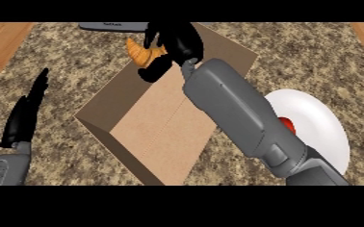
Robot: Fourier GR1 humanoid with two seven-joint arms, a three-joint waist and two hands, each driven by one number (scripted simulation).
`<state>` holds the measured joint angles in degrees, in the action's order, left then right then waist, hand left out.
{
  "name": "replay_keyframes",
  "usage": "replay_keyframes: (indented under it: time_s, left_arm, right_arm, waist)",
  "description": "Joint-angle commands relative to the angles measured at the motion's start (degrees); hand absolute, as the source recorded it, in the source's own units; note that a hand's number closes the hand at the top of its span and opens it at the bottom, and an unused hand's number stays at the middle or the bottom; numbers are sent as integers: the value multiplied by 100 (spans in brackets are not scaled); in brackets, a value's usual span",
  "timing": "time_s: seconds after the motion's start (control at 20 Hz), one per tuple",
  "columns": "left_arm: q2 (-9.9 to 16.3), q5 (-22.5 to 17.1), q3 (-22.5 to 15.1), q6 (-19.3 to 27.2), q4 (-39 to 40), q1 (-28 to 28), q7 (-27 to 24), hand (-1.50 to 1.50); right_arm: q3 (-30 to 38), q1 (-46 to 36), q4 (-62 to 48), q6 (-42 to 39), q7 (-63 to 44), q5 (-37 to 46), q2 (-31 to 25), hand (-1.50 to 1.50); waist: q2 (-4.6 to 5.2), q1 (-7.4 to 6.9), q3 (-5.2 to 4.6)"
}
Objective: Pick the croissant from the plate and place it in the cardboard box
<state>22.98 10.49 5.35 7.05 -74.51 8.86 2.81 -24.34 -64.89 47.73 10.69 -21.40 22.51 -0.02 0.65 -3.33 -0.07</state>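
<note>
An orange croissant [141, 53] is held at the far end of the cardboard box [153, 130], over its far left rim. My right hand [174, 41] is shut on the croissant, fingers curled round it and hiding its right part. The grey right forearm [238, 113] crosses the box diagonally from the lower right. The white plate [320, 122] lies right of the box, partly covered by that forearm; a small red thing [287, 124] shows on it. My left hand [25, 110] rests open at the left edge, fingers pointing up, away from the box.
A grey flat object [113, 26] lies at the far edge of the counter, just behind the box. The speckled counter top [71, 62] surrounds the box. Wooden strips [13, 36] show at the far left and far right corners.
</note>
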Motion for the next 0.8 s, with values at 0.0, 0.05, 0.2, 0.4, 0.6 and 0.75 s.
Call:
replay_keyframes:
  time_s: [0.0, 0.05, 0.2, 0.4, 0.6, 0.75]
  left_arm:
    - [-73, 1, -21, -39, 8, 50, 28, 0]
    - [-224, 68, -80, 93, -5, -100, -151, 0]
    - [-35, 45, 31, -37, 57, 248, 81, 0]
    - [-100, 82, 0, -48, 84, 241, 64, 0]
    - [-255, 242, -73, 172, 19, 277, 297, 0]
    - [-236, 330, -69, 226, 40, 249, 329, 0]
  right_arm:
    - [-233, -65, -764, 353, 224, -772, 2, -150]
    - [-489, -100, -785, 393, 244, -976, 2, -150]
    - [-685, -310, -1055, 686, 557, -1448, 2, -150]
    - [-827, -443, -911, 1217, 941, -1799, 1, -150]
    - [-335, -345, -1024, 1644, 1860, -2030, 1, -150]
    - [-55, -151, -842, 2093, 2050, -2447, 2, -150]
  waist:
    - [17, -42, 2]
    - [11, -54, 1]
    - [26, -111, 2]
    - [12, -62, 2]
    - [7, 35, 7]
    - [-3, 79, 9]
